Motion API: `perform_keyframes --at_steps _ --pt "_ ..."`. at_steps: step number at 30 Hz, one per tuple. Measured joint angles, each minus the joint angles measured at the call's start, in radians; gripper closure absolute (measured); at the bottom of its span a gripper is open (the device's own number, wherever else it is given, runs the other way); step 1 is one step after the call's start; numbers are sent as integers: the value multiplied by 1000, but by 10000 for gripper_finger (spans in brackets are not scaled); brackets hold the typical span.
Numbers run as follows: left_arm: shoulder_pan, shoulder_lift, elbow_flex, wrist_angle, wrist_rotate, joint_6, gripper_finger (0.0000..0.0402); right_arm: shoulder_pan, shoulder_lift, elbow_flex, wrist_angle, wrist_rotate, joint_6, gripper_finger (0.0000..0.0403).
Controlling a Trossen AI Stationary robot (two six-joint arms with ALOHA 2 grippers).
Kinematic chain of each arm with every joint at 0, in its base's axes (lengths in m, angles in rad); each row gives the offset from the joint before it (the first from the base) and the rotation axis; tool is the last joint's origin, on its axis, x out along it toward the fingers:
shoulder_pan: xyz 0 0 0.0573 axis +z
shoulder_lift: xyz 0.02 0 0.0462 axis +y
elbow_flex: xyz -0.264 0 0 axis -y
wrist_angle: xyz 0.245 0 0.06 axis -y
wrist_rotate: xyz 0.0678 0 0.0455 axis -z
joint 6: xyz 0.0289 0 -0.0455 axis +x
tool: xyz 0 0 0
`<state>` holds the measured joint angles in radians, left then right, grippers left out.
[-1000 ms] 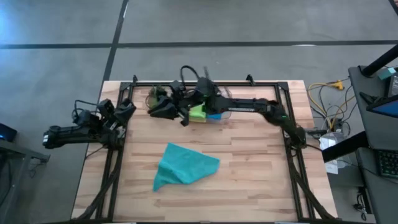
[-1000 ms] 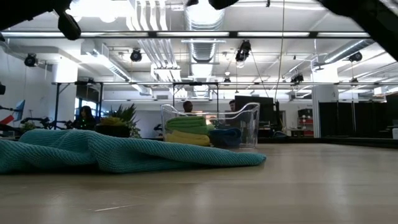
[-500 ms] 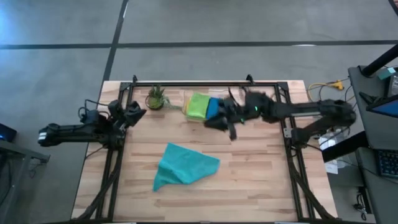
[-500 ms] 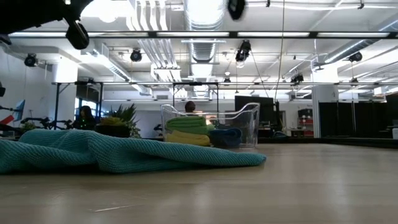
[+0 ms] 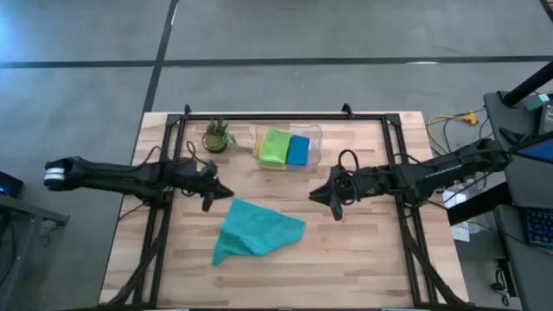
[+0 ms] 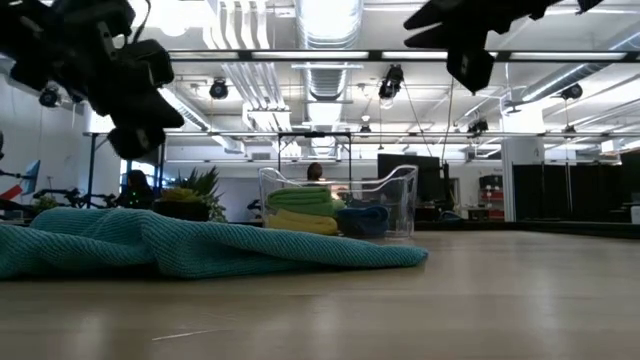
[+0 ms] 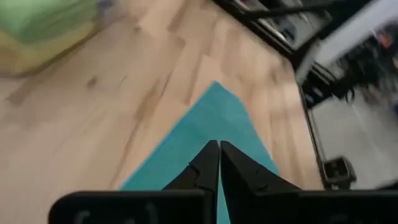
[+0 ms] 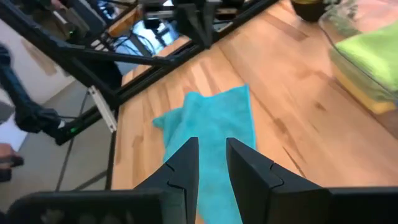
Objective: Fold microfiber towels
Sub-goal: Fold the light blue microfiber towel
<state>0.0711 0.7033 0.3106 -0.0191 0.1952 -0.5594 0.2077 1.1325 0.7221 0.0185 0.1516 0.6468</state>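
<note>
A teal towel (image 5: 257,229) lies rumpled on the wooden table, near its middle; it also shows in the low view (image 6: 200,250). My left gripper (image 5: 223,192) hovers shut just off the towel's far left corner, and in its wrist view the teal towel (image 7: 205,124) lies ahead of the gripper (image 7: 219,155). My right gripper (image 5: 321,198) hovers off the towel's far right side, open by a narrow gap with nothing in it (image 8: 211,155). Lime green (image 5: 276,146), blue (image 5: 298,150) and yellow (image 6: 305,223) towels sit stacked in a clear bin.
The clear plastic bin (image 5: 304,131) stands at the table's far middle, with a small potted plant (image 5: 216,136) to its left. A black frame (image 5: 164,173) runs along the table's left, far and right sides. Bare wood lies near the front edge.
My right gripper has drawn back from beyond the bin near the plant, toward the table's right and near side, sinking and tipping up from a steep slant. My left gripper has reached out toward the teal towel, lower and tipped likewise. The towel has not moved.
</note>
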Motion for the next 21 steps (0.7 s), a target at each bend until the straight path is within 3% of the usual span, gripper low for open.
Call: perform_keyframes --at_steps 4,8,15,21 --pt "1 128 29 12 100 167 392 -1 -19 -7 4 10 0 326" --pt "4 241 44 9 111 212 345 0 -33 -7 -1 8 0 326" --pt "17 436 68 14 26 154 248 10 -56 -7 -2 8 27 325" --pt "21 591 76 16 4 121 229 40 -63 -6 -1 8 42 325"
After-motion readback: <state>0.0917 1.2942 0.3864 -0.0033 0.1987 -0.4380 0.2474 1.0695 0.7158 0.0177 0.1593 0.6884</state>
